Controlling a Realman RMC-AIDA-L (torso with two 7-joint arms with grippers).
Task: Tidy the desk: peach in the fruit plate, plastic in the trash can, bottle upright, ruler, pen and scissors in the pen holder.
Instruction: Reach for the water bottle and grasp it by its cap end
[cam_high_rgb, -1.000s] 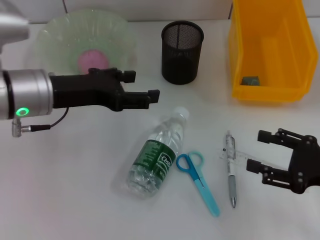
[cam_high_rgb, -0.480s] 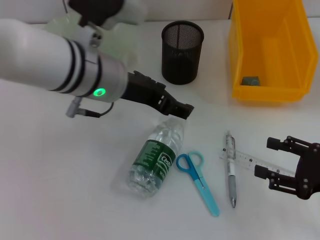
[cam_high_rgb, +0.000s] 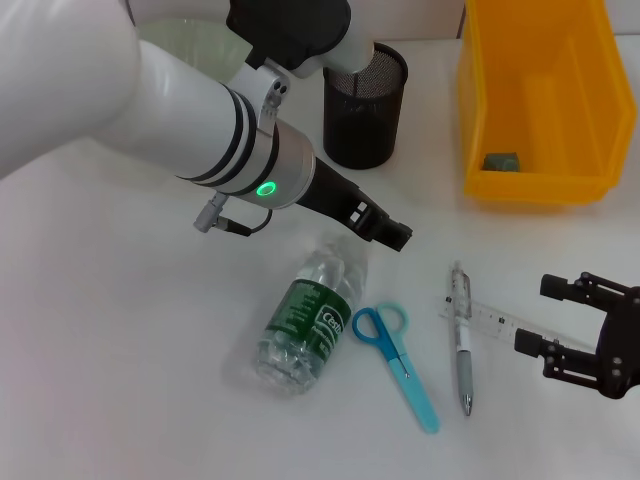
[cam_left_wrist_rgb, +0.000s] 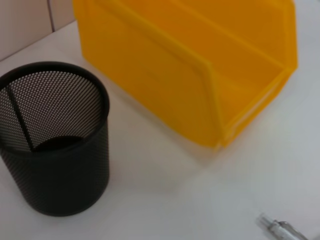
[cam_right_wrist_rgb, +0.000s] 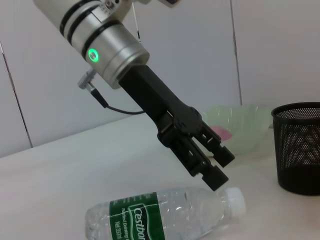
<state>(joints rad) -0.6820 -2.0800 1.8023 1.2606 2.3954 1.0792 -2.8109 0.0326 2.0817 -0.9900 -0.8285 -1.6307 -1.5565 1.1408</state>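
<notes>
1. One bottle (cam_high_rgb: 308, 322) lies on its side near the middle of the white desk (cam_high_rgb: 120, 380). It is clear plastic with a dark green label and a white cap, and the cap end points toward the pen holder.
2. One pair of scissors (cam_high_rgb: 394, 360) with light blue handles lies just beside the bottle, on the side toward the robot's right.
3. One pen (cam_high_rgb: 462, 338) lies further toward the right. One clear ruler (cam_high_rgb: 492, 322) crosses it, and the two touch.
4. One black mesh pen holder (cam_high_rgb: 364, 103) stands upright at the back of the desk. From the left wrist view I can see that it is hollow, with a dark bar inside that I cannot identify.
5. One yellow trash can (cam_high_rgb: 535, 100) sits beside the holder, toward the right. One small greenish scrap (cam_high_rgb: 501, 161) lies on its floor.
6. One pale green fruit plate (cam_right_wrist_rgb: 235, 131) sits at the back left, mostly hidden behind the arm in the head view. One pink peach (cam_right_wrist_rgb: 220, 133) rests in it.
7. Two grippers are in sight. The left gripper (cam_high_rgb: 392, 233) reaches in over the cap end of the bottle. The right wrist view shows its tips just above the bottle's neck with a clear gap between the fingers, so I can tell that they are parted.
8. The right gripper (cam_high_rgb: 585, 322) hovers at the right edge of the desk, near the end of the ruler, with its jaws apart and nothing between them.
</notes>
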